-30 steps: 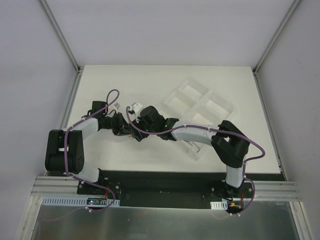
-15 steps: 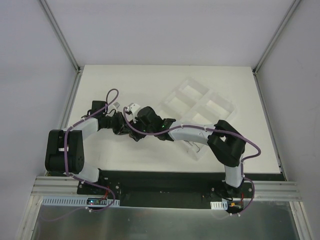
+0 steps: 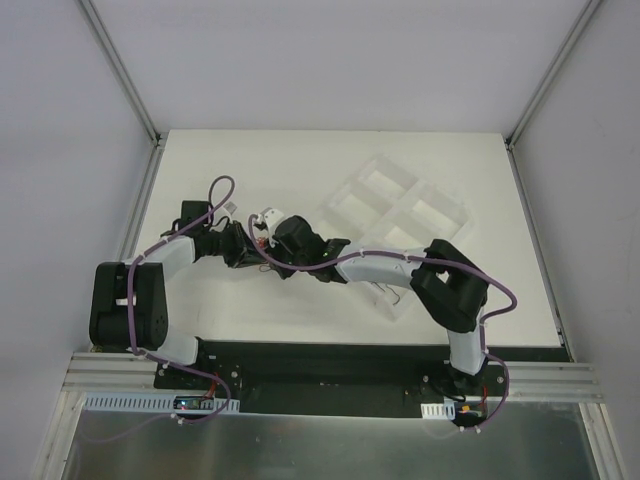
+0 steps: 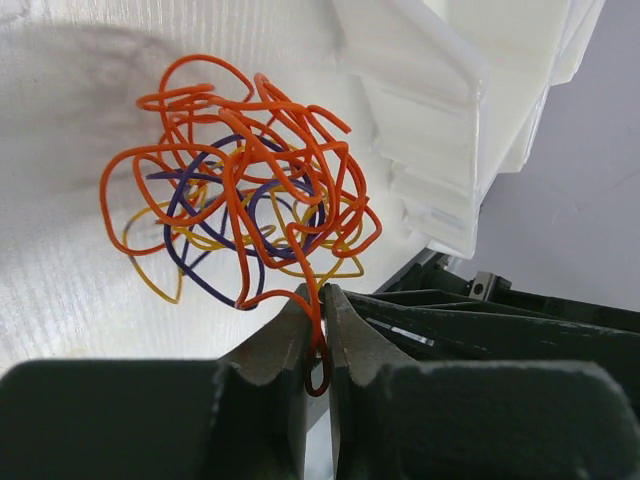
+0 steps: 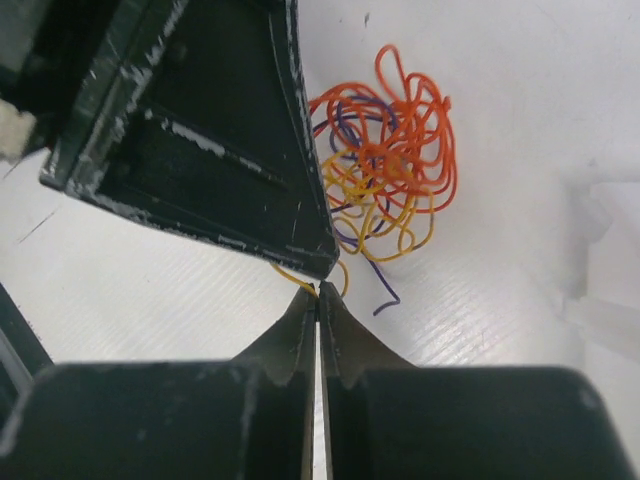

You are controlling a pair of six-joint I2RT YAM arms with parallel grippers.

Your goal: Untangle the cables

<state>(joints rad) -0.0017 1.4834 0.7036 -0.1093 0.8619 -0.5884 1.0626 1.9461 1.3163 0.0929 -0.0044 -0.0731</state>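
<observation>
Both grippers pinch the cables [image 4: 245, 180].
The left gripper [image 4: 318, 296] clamps an orange strand [image 4: 319, 318] at lower centre; the right gripper [image 5: 318, 300], fully closed, nips a yellow strand [image 5: 343, 280].

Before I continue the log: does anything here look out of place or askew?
The clear divided tray lies diagonal to the table edges. The orange, purple and yellow wires form one tangled ball. Nothing looks spilled or broken.

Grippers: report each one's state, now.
Left gripper: shut on orange cable.
Right gripper: shut, apparently pinching yellow cable at its tips.
</observation>
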